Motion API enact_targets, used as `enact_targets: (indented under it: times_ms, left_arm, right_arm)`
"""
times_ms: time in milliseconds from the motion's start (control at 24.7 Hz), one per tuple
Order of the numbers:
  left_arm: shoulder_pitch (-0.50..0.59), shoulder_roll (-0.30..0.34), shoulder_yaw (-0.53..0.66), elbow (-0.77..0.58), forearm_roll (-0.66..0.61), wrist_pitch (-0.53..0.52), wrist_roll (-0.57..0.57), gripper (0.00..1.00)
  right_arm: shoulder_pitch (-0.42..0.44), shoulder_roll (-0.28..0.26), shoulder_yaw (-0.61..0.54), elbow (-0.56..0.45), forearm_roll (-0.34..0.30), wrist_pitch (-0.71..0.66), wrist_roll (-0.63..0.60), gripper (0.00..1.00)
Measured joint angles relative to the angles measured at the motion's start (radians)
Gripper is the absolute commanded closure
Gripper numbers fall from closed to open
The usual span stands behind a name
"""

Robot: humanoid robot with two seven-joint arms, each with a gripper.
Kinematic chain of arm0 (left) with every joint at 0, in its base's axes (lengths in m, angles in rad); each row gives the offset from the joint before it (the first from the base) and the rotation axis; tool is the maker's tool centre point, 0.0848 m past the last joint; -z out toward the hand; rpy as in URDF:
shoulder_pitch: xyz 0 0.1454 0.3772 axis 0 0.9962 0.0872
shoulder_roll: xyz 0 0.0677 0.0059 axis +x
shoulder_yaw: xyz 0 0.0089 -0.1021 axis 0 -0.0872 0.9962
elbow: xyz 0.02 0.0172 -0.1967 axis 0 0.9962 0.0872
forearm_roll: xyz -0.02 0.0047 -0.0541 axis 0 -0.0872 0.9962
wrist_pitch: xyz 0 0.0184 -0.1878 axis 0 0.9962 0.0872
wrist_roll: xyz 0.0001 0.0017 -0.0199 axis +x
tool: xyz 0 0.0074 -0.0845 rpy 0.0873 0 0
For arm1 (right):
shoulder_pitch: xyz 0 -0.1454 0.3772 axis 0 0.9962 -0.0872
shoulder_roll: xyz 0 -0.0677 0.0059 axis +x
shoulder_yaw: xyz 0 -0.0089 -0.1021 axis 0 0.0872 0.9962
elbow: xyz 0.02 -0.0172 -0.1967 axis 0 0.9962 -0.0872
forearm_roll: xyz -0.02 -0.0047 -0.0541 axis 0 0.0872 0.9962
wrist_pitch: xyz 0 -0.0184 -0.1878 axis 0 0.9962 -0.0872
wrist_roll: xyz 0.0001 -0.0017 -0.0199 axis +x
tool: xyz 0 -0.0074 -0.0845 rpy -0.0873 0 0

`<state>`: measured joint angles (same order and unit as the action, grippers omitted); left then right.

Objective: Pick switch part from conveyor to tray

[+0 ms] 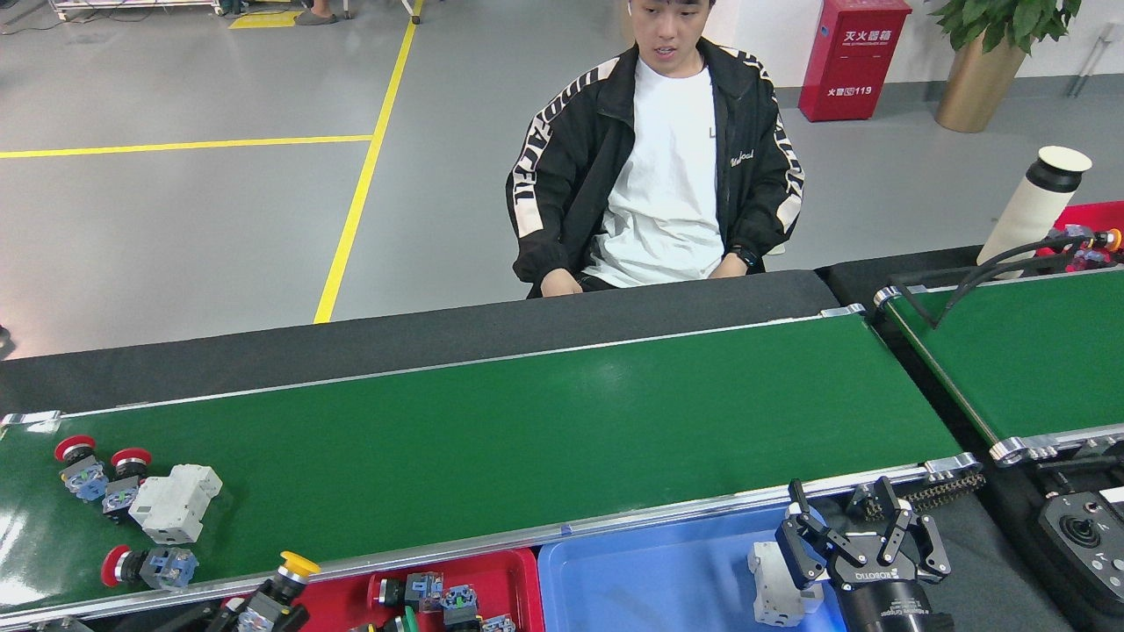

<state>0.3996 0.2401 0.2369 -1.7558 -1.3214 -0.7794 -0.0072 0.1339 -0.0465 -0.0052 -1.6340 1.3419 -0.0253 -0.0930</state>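
The left gripper (pixel 263 606) is low at the picture's edge over the red tray (pixel 509 575), and it seems to be shut on a yellow-capped switch (pixel 285 579). The right gripper (pixel 856 540) hangs over the blue tray (pixel 650 575) with its jaws wide open, right beside a white part (pixel 777 592). More switches (pixel 132 500) sit at the left end of the conveyor (pixel 527 430).

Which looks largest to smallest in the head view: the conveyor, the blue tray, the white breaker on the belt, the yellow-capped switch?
1. conveyor
2. blue tray, though partly cut off by the frame
3. white breaker
4. yellow-capped switch, held in the left gripper; it sits nearer the camera, so this gap is unsure.
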Motion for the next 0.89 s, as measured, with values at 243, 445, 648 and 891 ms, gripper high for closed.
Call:
enact_targets:
  times_ms: [243,445,648,891]
  left_arm:
    - [-0.001,-0.041,-0.031,0.000,-0.018,-0.002,-0.003,0.00]
    - [0.000,-0.062,0.030,0.001,0.006,-0.002,0.004,0.00]
    - [-0.009,-0.148,0.227,0.013,0.017,-0.002,0.001,0.00]
    - [-0.076,-0.155,0.301,0.105,0.015,0.132,-0.050,0.00]
  right_arm:
    - [0.002,0.000,0.000,0.000,0.000,0.000,0.000,0.00]
    - [0.002,0.000,0.000,0.000,0.000,-0.001,0.000,0.00]
    - [0.003,0.000,-0.001,0.000,0.000,-0.002,0.000,0.00]
    - [0.012,0.000,-0.052,0.000,0.000,-0.001,0.000,0.00]
